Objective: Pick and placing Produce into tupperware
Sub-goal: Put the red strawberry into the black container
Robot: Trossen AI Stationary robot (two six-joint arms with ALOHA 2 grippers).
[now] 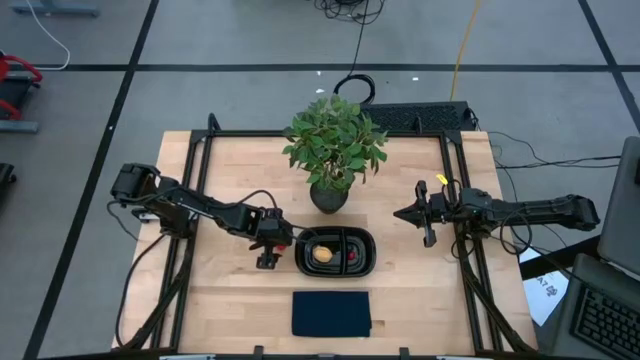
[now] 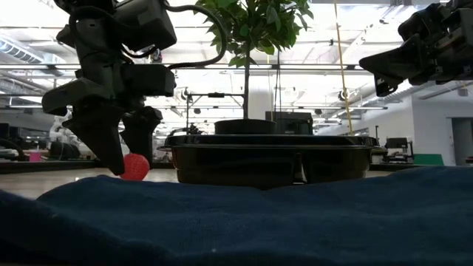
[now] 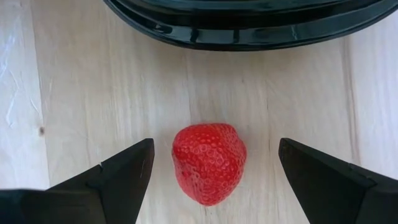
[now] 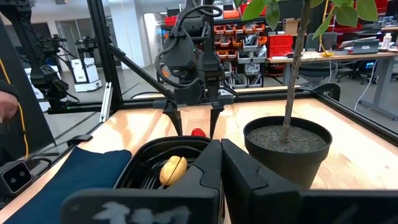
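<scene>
The red strawberry [image 3: 209,163] lies on the wooden table just left of the black tupperware [image 1: 335,251]; it also shows in the low view [image 2: 135,167] and the right wrist view [image 4: 198,132]. My left gripper [image 3: 211,171] points down over it, open, one finger on each side, neither touching. The yellow-orange piece [image 1: 323,255] and a dark red piece [image 1: 352,257] lie inside the tupperware; the yellow one also shows in the right wrist view [image 4: 173,170]. My right gripper [image 4: 221,149] waits shut, raised at the table's right [image 1: 414,213].
A potted green plant [image 1: 333,150] stands behind the tupperware, its pot [image 4: 287,147] close to its far rim. A dark blue cloth [image 1: 331,313] lies flat near the table's near edge. Bare wood [image 1: 230,300] lies to the near left.
</scene>
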